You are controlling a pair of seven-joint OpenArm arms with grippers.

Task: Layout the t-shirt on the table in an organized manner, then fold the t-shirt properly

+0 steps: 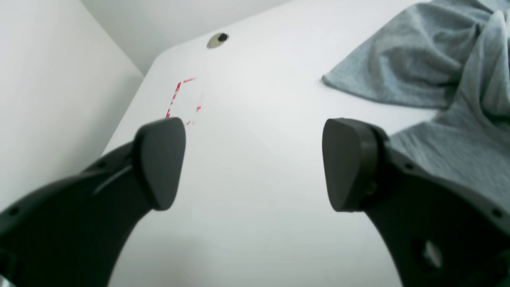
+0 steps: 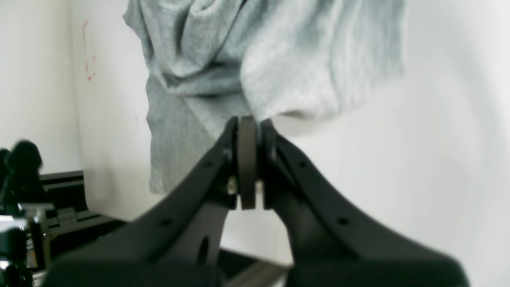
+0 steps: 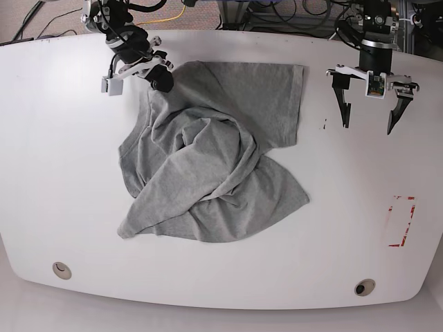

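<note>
Grey t-shirt point(image 3: 208, 166) crumpled mid-worktop point(image 3: 62, 173). Right gripper point(image 3: 160, 77) clamped on far-left corner. Left gripper point(image 3: 367, 111) spread wide, empty, hovering right of far-right hem; nearer that edge.

Tangle of dark cables point(image 3: 277, 12) and one yellow cable point(image 3: 166, 19) beyond the far edge.

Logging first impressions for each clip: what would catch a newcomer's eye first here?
The crumpled grey t-shirt heaped across the middle of the white table, far from laid flat. Next, the right gripper, its jaws pinched shut on the shirt's edge at the far corner, while the left gripper hangs wide open over bare tabletop beside the cloth. A red tape rectangle marks the near side below the left arm.
</note>
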